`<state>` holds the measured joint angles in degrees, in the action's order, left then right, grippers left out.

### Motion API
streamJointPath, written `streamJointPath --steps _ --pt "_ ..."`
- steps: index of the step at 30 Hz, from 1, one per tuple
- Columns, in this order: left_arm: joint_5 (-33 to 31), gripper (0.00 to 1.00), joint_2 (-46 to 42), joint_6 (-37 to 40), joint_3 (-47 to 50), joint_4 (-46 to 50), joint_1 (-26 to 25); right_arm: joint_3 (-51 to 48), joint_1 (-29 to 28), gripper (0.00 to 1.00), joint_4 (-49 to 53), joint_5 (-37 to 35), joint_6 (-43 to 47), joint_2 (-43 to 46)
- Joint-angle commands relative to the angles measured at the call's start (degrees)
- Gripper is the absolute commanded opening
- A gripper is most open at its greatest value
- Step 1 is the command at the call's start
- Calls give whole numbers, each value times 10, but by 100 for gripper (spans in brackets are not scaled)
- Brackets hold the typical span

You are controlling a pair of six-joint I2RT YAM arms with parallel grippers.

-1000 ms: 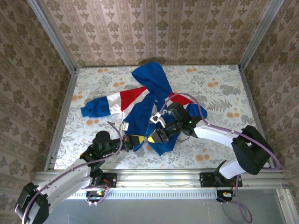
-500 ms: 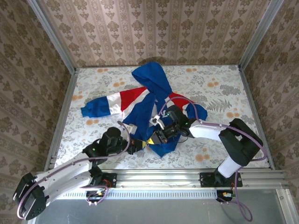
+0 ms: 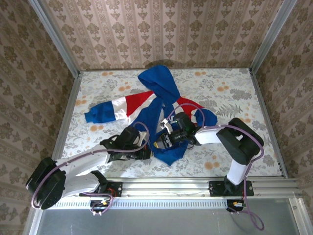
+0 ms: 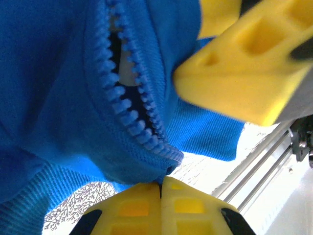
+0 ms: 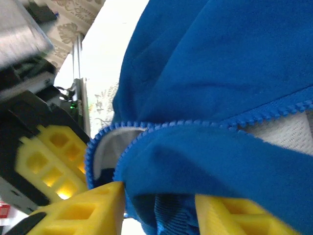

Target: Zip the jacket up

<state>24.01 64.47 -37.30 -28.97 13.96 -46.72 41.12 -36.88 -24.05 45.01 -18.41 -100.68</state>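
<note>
The royal-blue jacket (image 3: 146, 105) lies spread on the table, hood at the back, red and white bands across the left sleeve. My left gripper (image 3: 148, 152) is at its bottom hem; in the left wrist view the gripper (image 4: 161, 188) is shut, pinching the lower end of the zipper teeth (image 4: 128, 113), which run apart above. My right gripper (image 3: 164, 142) is just beside it on the hem. In the right wrist view the gripper (image 5: 159, 213) has a thick fold of the blue hem (image 5: 195, 171) between its yellow fingers (image 5: 93, 208), pale lining (image 5: 105, 152) showing.
The flowered table (image 3: 234, 98) stretches right of the jacket. A metal rail (image 3: 171, 185) runs along the near edge, just below both grippers. The two grippers are very close: the right one's finger (image 4: 244, 58) looms in the left wrist view.
My left arm has lowered at the jacket's bottom hem, next to the right gripper. The right gripper has opened partway.
</note>
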Motion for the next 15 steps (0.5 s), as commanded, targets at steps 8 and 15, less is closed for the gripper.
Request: streamJointPath --steps 8,15 --pt "19 0 48 42 -115 157 30 -42 -15 54 67 -153 10 130" --pt "12 0 64 21 -156 199 38 -63 -51 57 72 -172 2 166"
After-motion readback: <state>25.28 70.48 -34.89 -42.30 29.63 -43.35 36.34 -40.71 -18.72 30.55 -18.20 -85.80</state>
